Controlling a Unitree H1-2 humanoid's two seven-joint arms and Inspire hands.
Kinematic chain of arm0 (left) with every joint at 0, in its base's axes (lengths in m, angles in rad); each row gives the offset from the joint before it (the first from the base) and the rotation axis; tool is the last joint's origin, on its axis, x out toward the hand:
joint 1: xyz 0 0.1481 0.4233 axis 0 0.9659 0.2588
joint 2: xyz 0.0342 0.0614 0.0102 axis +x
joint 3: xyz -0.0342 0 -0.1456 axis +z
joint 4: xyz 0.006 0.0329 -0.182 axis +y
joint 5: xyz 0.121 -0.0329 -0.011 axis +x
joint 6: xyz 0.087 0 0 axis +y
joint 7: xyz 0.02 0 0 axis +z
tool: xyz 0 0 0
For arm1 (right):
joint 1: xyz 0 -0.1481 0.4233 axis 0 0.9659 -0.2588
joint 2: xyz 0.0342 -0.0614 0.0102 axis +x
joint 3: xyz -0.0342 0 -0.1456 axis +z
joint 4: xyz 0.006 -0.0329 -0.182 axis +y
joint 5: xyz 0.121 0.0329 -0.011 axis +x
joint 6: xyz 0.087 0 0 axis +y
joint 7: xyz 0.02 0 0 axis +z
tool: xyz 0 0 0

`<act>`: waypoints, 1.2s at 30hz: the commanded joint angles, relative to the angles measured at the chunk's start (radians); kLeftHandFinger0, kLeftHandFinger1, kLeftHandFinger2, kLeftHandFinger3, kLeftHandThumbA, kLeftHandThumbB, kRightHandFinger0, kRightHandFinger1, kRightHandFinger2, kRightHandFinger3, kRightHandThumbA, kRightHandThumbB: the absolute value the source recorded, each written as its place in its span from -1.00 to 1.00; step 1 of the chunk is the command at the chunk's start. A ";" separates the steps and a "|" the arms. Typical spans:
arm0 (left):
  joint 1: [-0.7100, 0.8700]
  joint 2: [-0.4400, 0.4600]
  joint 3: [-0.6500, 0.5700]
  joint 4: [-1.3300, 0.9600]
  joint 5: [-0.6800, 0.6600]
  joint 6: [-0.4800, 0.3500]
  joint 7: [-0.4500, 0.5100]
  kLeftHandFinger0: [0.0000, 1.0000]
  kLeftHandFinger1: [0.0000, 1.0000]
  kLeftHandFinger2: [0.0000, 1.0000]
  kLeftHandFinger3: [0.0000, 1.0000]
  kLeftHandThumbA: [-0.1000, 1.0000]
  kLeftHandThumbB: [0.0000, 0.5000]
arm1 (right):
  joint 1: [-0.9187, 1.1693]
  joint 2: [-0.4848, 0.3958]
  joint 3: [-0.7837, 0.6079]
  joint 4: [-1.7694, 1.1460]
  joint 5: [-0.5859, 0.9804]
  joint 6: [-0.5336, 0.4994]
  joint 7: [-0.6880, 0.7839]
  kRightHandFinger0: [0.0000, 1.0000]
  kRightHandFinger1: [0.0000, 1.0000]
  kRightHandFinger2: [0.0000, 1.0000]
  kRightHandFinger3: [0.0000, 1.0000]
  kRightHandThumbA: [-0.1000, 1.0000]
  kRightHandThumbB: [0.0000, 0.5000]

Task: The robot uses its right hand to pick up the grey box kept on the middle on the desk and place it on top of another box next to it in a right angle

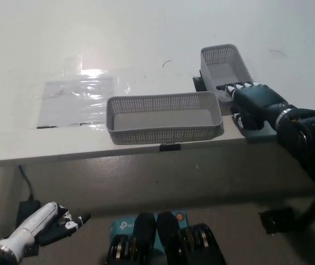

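A long grey perforated box (163,117) lies crosswise in the middle of the white desk (146,33), near its front edge. A second grey box (222,62) lies lengthwise just to its right, at a right angle to it. My black right hand (251,102) rests over the near end of this second box, hiding that end. Its fingers are spread and point left toward the long box's right end. It looks open and lifts nothing. My white left hand (50,226) hangs open below the desk at the lower left.
A clear plastic sheet (80,94) is taped to the desk at left. A black clip (169,147) sits on the desk's front edge under the long box. On the floor lie a black power adapter (27,212) and a teal carton (123,226).
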 commanded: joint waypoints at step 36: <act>0.016 0.024 0.032 -0.039 0.006 -0.014 -0.013 -0.98 -1.00 -0.91 -0.63 0.55 -0.45 | -0.031 0.054 0.064 0.190 -0.294 -0.195 -0.403 -1.00 -0.81 -0.11 -0.73 -1.00 -0.89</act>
